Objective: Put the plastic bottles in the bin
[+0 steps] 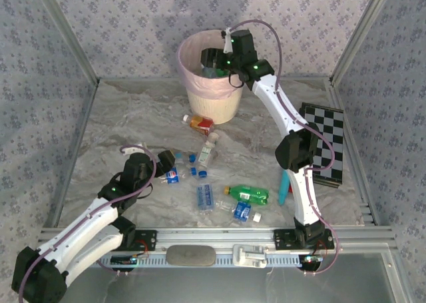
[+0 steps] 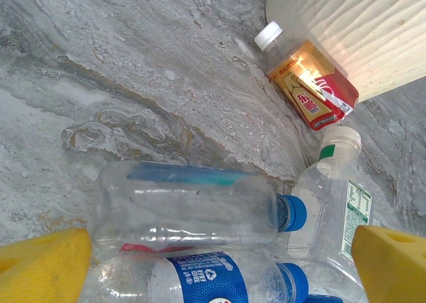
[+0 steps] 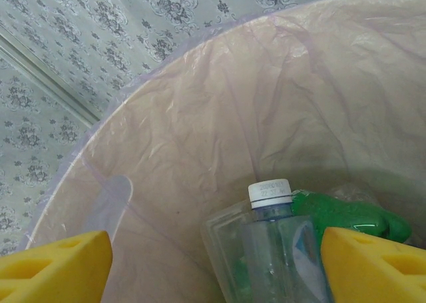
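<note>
Yellow pads of the right pincer (image 3: 216, 250) are seen set wide apart over the bin (image 3: 219, 116), with nothing clamped between them. A white-capped clear bottle (image 3: 269, 203) is found between and below the pads, inside the pink liner and clear of the left pad; whether the right pad touches it cannot be told. A green bottle in the bin (image 3: 349, 216) is lodged behind it, partly covered by the right pad. The lower body of the clear bottle is cut off by the frame edge.

The left pincer (image 2: 221, 250) is spread fully, with nothing gripped, low over the table (image 2: 133, 63). Just beneath it a blue-capped clear bottle (image 2: 186, 206) and a blue-labelled bottle (image 2: 206, 280) are laid side by side, the latter cut off at the bottom. A green-labelled bottle (image 2: 336, 196) is seen near the right pad, and a red-labelled bottle (image 2: 309, 93) just beside the bin's foot. From above, a green bottle on the table (image 1: 247, 194) is seen among a few more loose bottles, too small to be described.
</note>
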`<control>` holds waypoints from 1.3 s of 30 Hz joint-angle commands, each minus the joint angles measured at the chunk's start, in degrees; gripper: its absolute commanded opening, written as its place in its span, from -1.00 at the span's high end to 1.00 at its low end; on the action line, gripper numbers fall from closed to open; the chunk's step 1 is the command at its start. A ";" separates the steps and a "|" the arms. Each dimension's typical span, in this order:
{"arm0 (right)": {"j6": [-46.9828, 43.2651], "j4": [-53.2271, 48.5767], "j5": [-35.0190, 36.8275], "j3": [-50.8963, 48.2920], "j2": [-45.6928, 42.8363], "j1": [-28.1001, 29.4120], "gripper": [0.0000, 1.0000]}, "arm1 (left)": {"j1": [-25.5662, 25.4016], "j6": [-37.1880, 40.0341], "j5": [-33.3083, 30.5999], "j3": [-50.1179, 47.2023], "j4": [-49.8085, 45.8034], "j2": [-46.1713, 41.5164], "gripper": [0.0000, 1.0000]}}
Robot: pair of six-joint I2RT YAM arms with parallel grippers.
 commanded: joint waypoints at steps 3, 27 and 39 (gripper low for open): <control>-2.34 -0.72 1.13 0.01 -6.71 1.05 -0.68 | 0.22 0.01 0.07 -0.07 -0.72 -0.72 -1.00; -7.01 -6.03 8.91 -66.05 -51.72 6.49 -0.82 | -1.55 5.56 8.44 6.03 11.33 13.90 -1.00; -4.37 -15.57 10.08 -86.13 -58.57 19.17 -1.00 | -5.55 5.18 8.95 14.34 14.46 28.05 -1.00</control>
